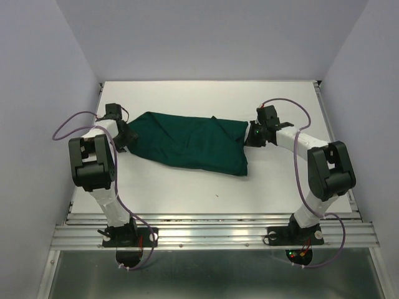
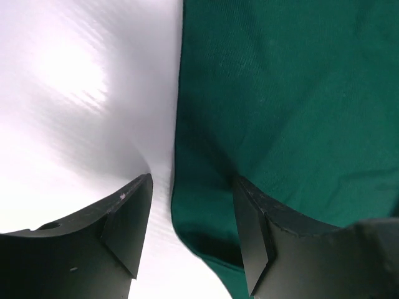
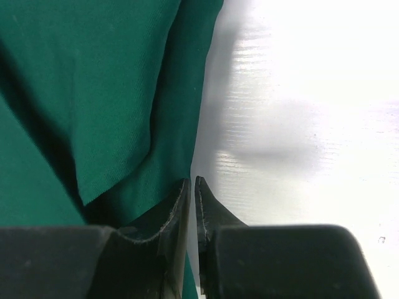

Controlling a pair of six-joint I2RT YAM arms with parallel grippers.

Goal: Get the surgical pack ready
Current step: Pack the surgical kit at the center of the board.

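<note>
Only the dark green drape (image 1: 187, 144) of the surgical pack shows; it lies bunched across the middle of the white table (image 1: 206, 99). My left gripper (image 1: 124, 138) sits at its left end, open. In the left wrist view the drape's (image 2: 280, 93) folded edge runs between the spread fingers of the left gripper (image 2: 193, 180), which are not pressing on it. My right gripper (image 1: 252, 136) is at the drape's upper right corner. In the right wrist view the right gripper (image 3: 192, 180) has its jaws almost together, with the drape (image 3: 75, 93) beside them, not caught between them. No tray, instruments or gauze can be seen.
White walls close the table in on the left, back and right. A metal rail (image 1: 212, 233) carrying both arm bases runs along the near edge. Purple cables (image 1: 68, 124) loop beside each arm.
</note>
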